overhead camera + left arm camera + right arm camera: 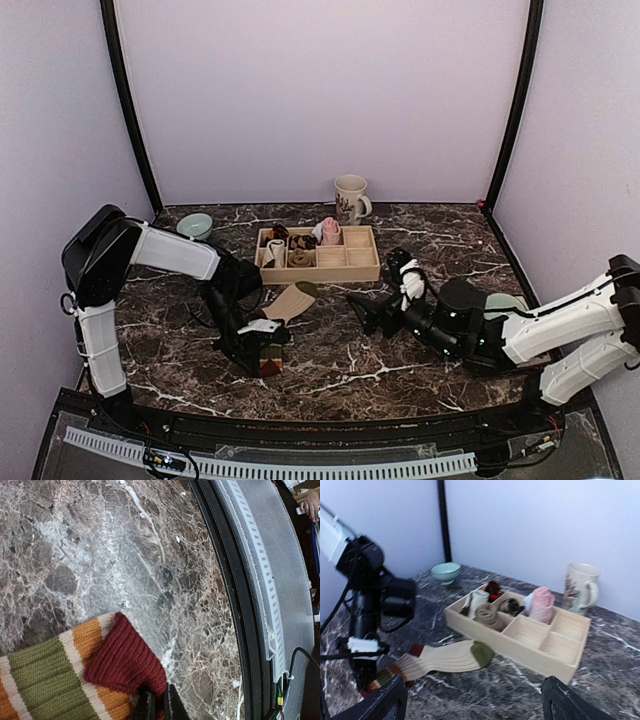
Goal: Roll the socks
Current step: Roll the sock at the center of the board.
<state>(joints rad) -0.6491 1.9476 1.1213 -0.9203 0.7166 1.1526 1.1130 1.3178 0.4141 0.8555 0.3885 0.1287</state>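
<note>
White-shelled left arm (175, 252), right arm (560, 325), black joints, cables, black right pincer (477, 700)

Compartmented wooden tray (320, 272) with rolled bundles (300, 258), floral mug (350, 197) behind, pale green bowl (195, 225) leftward.

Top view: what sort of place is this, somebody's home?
Probably a robot test booth, not a home: plain walls box in a marble-look table, a left arm and right arm stand at its near edge, with a wooden tray and mug as props.
</note>
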